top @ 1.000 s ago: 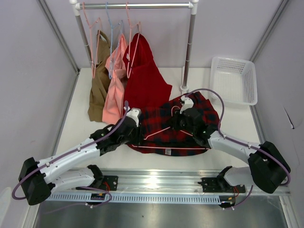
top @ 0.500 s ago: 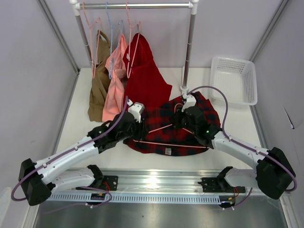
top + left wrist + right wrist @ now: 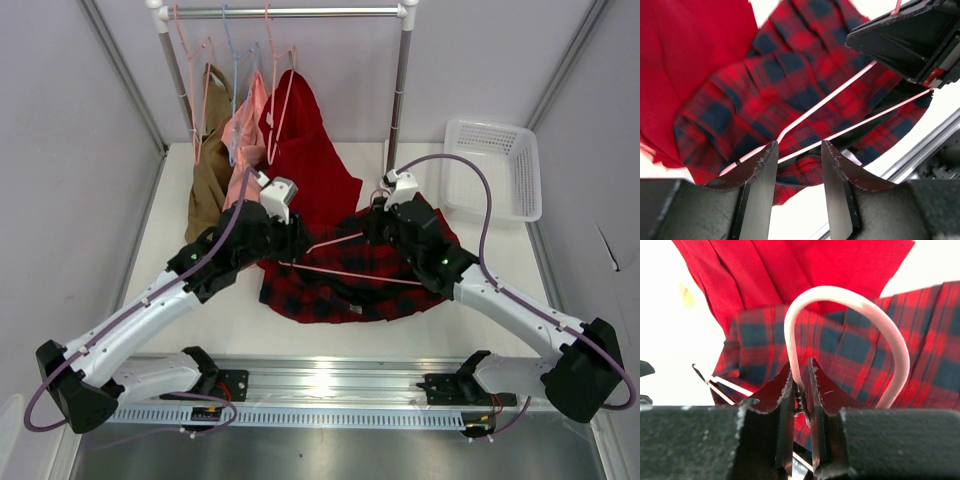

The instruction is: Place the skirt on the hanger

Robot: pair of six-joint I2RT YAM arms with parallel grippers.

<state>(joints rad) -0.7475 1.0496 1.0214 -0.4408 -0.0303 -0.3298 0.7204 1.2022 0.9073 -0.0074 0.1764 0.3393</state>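
Observation:
The plaid skirt [image 3: 340, 292] hangs from the pale-pink hanger [image 3: 345, 273], lifted off the table in the middle. My right gripper [image 3: 372, 228] is shut on the hanger's neck just below the hook [image 3: 840, 292] and holds it up; the skirt [image 3: 855, 350] shows behind it in the right wrist view. My left gripper [image 3: 296, 243] is open at the hanger's left end. In the left wrist view its jaws stand apart with nothing between them, and the hanger's wires [image 3: 830, 96] and the skirt [image 3: 790, 75] lie just beyond the tips.
A clothes rack [image 3: 400, 100] stands at the back with a tan, a salmon-pink and a plain red garment [image 3: 305, 160] hung on it, plus spare hangers. A white basket [image 3: 492, 170] sits at the back right. The red garment [image 3: 690, 60] hangs close to the left gripper.
Both arms have risen and moved back toward the rack. The hanger has come up off the table with the skirt hanging from it. The left gripper stays at its left end.

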